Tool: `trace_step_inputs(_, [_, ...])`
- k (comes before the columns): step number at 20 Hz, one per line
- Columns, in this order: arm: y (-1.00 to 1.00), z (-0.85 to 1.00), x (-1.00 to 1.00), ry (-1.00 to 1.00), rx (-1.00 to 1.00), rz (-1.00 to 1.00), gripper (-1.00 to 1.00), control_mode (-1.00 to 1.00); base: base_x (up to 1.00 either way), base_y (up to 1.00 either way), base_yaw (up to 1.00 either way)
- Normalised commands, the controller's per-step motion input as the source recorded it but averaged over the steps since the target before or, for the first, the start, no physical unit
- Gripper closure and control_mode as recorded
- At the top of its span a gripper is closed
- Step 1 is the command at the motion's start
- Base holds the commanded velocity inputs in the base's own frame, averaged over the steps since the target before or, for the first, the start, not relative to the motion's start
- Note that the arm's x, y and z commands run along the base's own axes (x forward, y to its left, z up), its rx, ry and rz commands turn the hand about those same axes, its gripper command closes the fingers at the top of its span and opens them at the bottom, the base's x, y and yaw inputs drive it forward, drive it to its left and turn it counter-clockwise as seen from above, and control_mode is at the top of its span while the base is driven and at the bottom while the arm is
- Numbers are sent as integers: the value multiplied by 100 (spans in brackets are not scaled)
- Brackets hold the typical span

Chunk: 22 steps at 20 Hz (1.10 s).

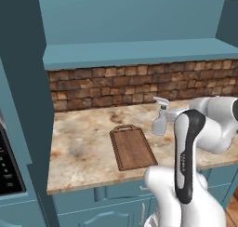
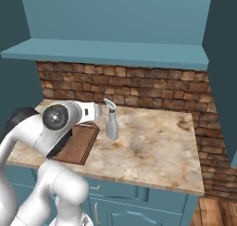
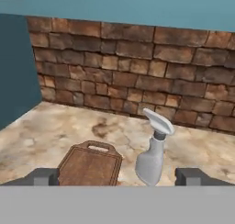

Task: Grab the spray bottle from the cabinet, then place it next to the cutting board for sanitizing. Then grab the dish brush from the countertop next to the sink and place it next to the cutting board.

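1. Right now 1 spray bottle (image 1: 160, 120) stands upright on the brick-backed marbled counter (image 1: 83, 147), just beside the right long edge of the cutting board (image 1: 132, 149) and apart from it; its trigger nozzle sits on top.
2. From the right base view, the same bottle (image 2: 111, 121) stands just right of the board (image 2: 79, 144), which is partly hidden behind the arm (image 2: 55, 123).
3. Only 1 cutting board lies flat on the counter, dark brown with a raised rim, its 1 loop handle pointing toward the brick wall (image 1: 139, 84).
4. Through the hand view, the board (image 3: 89, 165) is at lower left and the bottle (image 3: 152, 156) at lower centre, pale grey-white, with the wall (image 3: 137, 67) behind both.
5. Both of the gripper's (image 3: 117, 176) 2 dark fingertips (image 3: 43, 176) sit wide apart at the bottom of the hand view, released, holding nothing; the bottle stands between them but farther off.
6. Above the counter runs 1 teal shelf (image 1: 139, 51).
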Motion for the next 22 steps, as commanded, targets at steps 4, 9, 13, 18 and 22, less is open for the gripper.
trace_step_inputs(4, [0, 0, 11, 53, -12, -41, -100, -100, 0, 0, 0])
trace_step_inputs(9, [8, -21, 0, 9, -3, -12, -100, -100, 0, 0, 0])
trace_step_inputs(13, [-1, -25, 2, 7, 0, 2, -100, -100, 0, 0, 0])
trace_step_inputs(18, [0, -7, -9, 1, 0, 0, -100, 100, -53, 5, 1])
trace_step_inputs(22, [0, 0, 0, 0, 0, 0, -100, 100, -100, 14, 4])
